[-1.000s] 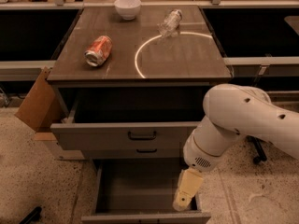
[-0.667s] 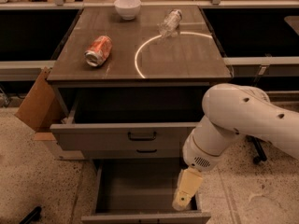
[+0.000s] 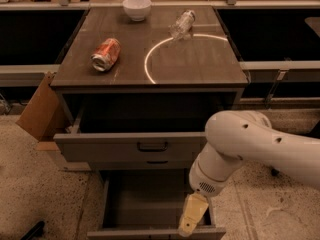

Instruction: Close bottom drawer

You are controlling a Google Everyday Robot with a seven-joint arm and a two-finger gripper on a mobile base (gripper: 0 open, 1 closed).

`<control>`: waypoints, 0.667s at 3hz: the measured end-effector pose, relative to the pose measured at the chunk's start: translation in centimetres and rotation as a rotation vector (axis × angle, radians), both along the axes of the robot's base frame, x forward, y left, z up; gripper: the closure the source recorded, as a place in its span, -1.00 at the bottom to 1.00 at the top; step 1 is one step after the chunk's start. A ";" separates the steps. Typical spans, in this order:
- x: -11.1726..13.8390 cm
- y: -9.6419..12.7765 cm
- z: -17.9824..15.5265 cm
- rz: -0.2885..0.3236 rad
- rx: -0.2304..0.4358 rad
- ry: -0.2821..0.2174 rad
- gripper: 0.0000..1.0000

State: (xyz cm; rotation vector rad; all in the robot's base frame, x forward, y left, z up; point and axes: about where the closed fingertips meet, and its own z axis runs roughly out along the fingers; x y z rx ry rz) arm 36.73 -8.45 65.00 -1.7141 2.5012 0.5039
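Bottom drawer (image 3: 131, 232) is pulled fully out, below and well past the worktop's (image 3: 200, 59) front edge. Its front faces the camera; the front's long axis runs left-right, parallel to that edge. Gripper (image 3: 190, 221) hangs at the drawer's front-right corner, just inside the front panel; contact unclear, and can't tell whether it is clenched or released. Top drawer (image 3: 120, 147) is also out. Can (image 3: 106, 54) lies near the left edge, bowl (image 3: 137, 8) at the back edge.
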 end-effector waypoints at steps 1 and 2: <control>-2.0 1.6 -6.7 -0.023 0.034 0.025 -1.00; -2.4 3.7 -13.2 -0.050 0.082 0.044 -1.00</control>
